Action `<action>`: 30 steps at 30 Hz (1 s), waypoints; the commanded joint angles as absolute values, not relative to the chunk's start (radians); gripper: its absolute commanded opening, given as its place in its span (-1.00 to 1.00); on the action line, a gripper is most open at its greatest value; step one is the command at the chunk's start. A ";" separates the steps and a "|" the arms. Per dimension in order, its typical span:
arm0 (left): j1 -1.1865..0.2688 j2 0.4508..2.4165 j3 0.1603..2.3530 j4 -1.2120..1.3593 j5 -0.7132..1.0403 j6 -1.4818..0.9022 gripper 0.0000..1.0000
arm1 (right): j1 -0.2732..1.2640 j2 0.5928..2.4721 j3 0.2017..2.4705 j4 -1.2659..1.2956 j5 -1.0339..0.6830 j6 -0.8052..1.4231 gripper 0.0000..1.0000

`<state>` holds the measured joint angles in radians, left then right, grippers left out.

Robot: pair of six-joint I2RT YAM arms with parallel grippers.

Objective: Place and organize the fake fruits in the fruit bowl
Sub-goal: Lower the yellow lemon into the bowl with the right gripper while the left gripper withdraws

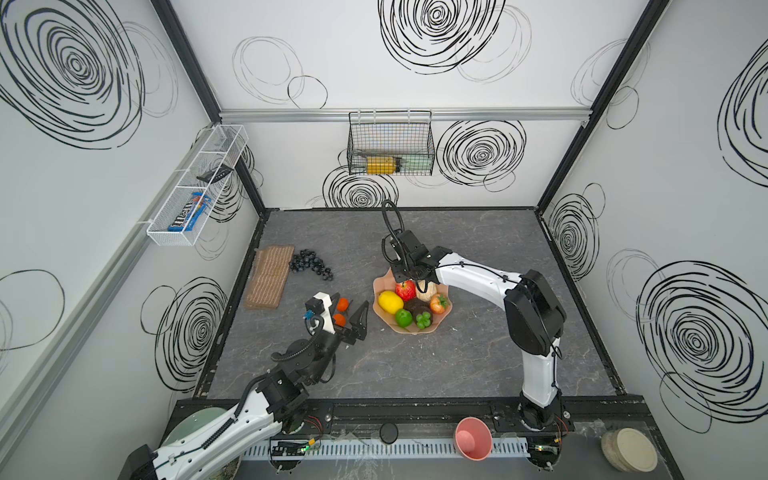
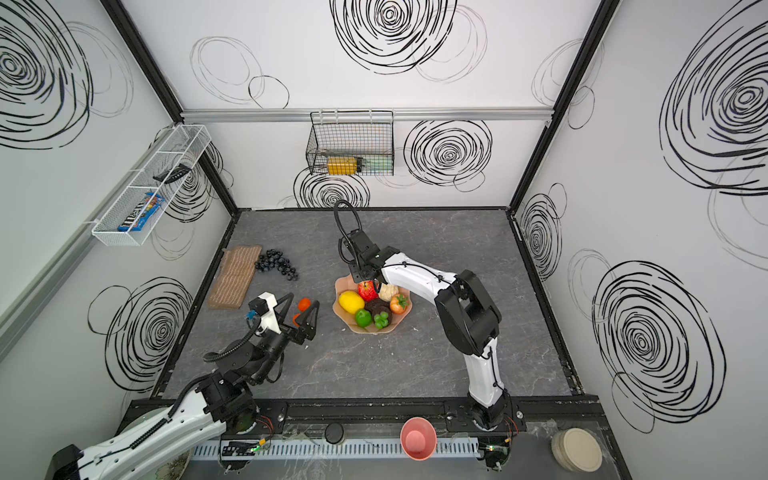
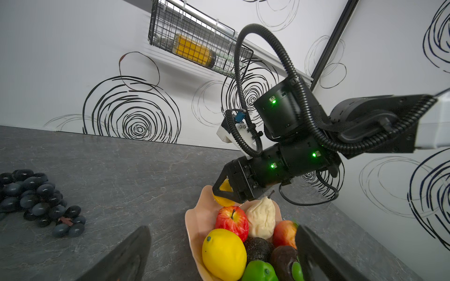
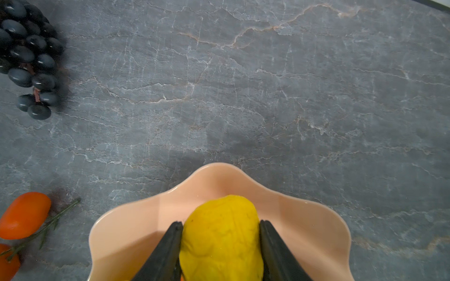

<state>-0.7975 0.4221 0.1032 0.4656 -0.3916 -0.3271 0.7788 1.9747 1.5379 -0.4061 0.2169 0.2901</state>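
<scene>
The peach-pink fruit bowl (image 1: 377,287) (image 4: 136,219) sits mid-table. It holds a lemon (image 1: 390,301), a red apple (image 1: 406,289), a beige pear (image 1: 427,291), a strawberry (image 1: 440,303), a dark avocado (image 1: 417,308) and green fruit (image 1: 403,318). My right gripper (image 4: 221,228) hangs over the bowl's far side, shut on a second yellow lemon (image 4: 220,214) (image 3: 222,200). Left of the bowl, my left gripper (image 3: 222,228) (image 2: 303,300) is wide open and holds nothing. It hovers above two small oranges (image 1: 343,304) and points at the bowl. The black grape bunch (image 1: 311,266) lies on the table, far left.
A brown woven mat (image 1: 268,278) lies by the left wall beside the grapes. A black wire basket (image 1: 390,143) hangs on the back wall and a white one (image 1: 195,187) on the left wall. A pink cup (image 1: 473,438) and beige lids (image 1: 631,451) sit beyond the front rail.
</scene>
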 commanded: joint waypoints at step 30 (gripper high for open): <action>-0.797 0.442 0.120 0.503 -0.392 -0.326 0.92 | 0.851 2.039 1.612 -0.453 0.238 0.239 0.12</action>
